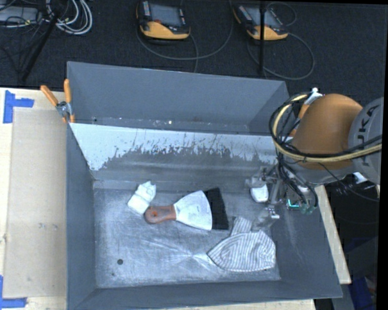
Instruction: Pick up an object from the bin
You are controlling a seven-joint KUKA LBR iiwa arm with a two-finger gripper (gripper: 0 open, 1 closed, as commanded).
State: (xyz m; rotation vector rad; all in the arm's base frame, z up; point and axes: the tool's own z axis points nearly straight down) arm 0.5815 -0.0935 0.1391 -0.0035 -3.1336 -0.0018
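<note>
My gripper [268, 211] hangs low at the right side of the bin, just above the upper edge of a grey-and-white striped cloth [242, 251] that lies bunched in the front right corner. Left of the gripper lies a brush [190, 211] with a brown handle, a white face and a black block at its right end. A small white object shows between the gripper's fingers.
A small white crumpled piece [141, 198] lies at the left of the bin floor, close to the brush's handle. The arm with its orange cover and cables comes in over the bin's right rim. The bin's sloped back wall rises behind the things.
</note>
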